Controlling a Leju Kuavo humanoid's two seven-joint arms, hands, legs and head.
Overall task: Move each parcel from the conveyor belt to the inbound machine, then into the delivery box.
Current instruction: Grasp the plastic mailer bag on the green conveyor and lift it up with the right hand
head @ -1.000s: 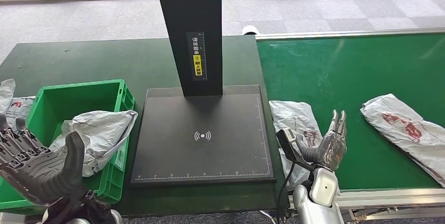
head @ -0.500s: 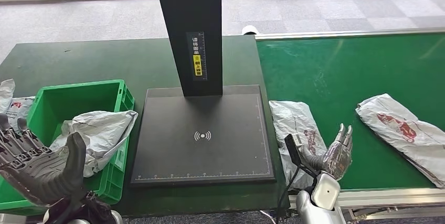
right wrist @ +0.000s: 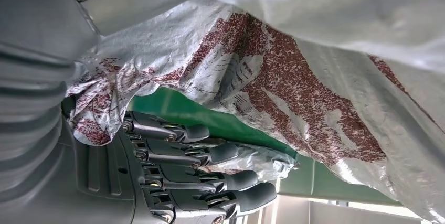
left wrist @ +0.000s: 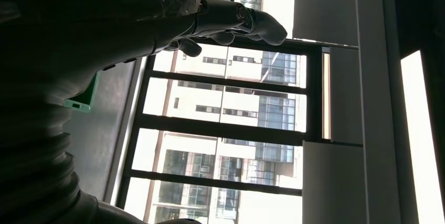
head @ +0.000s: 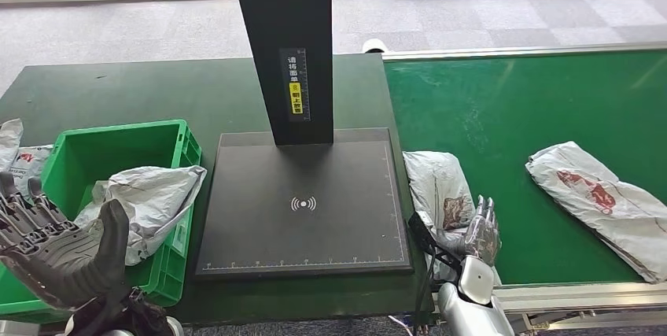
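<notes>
A crumpled grey parcel (head: 437, 186) with red print lies at the left end of the green conveyor belt (head: 511, 108), next to the inbound machine's black plate (head: 303, 202). My right hand (head: 477, 234) is at that parcel's near right edge, fingers straight and apart, holding nothing. In the right wrist view the parcel (right wrist: 294, 77) fills most of the picture, just beyond the fingers (right wrist: 210, 153). A second parcel (head: 598, 198) lies further right on the belt. My left hand (head: 55, 253) hovers open at the near corner of the green delivery box (head: 118, 143), which holds a grey parcel (head: 145, 194).
The machine's black column (head: 287, 45) rises behind the plate. More grey parcels (head: 20, 155) lie on the dark table left of the box. The belt's metal near rail (head: 582, 295) runs along the front. The left wrist view shows the dark hand (left wrist: 236, 19) against windows.
My right hand has dropped and moved left, up against the near parcel's edge. The far parcel has drifted left along the belt. The left hand has stayed put.
</notes>
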